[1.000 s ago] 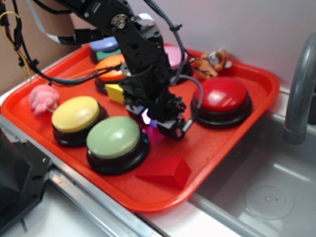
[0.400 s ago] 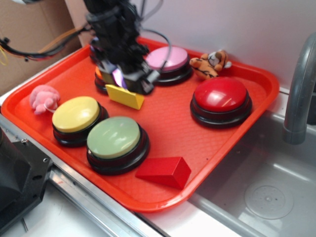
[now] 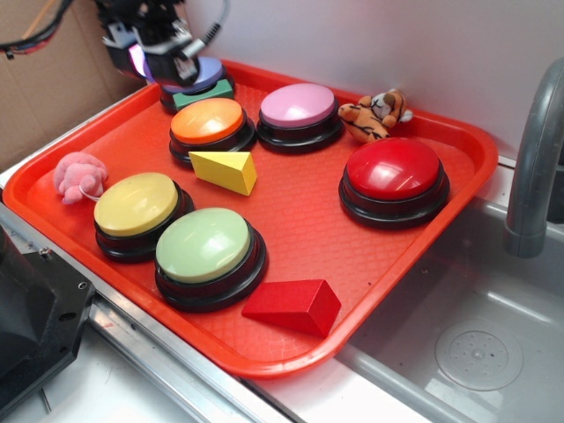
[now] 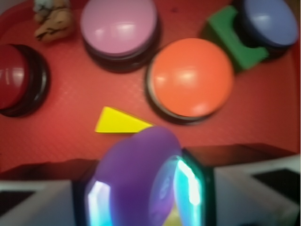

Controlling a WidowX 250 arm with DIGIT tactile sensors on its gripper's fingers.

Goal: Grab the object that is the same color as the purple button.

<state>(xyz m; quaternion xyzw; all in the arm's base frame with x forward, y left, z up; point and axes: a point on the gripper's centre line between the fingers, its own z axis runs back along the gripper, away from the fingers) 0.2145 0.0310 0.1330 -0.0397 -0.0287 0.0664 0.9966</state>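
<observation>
Hand (image 3: 150, 60) sits upper left of frame, above the tray (image 3: 458, 141), clamped on the purple toy (image 4: 138, 176). Wrist view: toy fills bottom center btwn the pads, w/ purple button (image 4: 264, 20) upper right.

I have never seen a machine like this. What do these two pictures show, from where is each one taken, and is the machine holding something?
It is a robot arm with a two-finger gripper. One picture is from a camera beside the table; the other is from a camera on the arm's wrist, looking down. On the red tray lie big round buttons, a yellow wedge, a red block, a green block, a pink plush toy and a small toy tiger. The gripper is closed on a small purple toy, lifted above the tray's far corner.
</observation>
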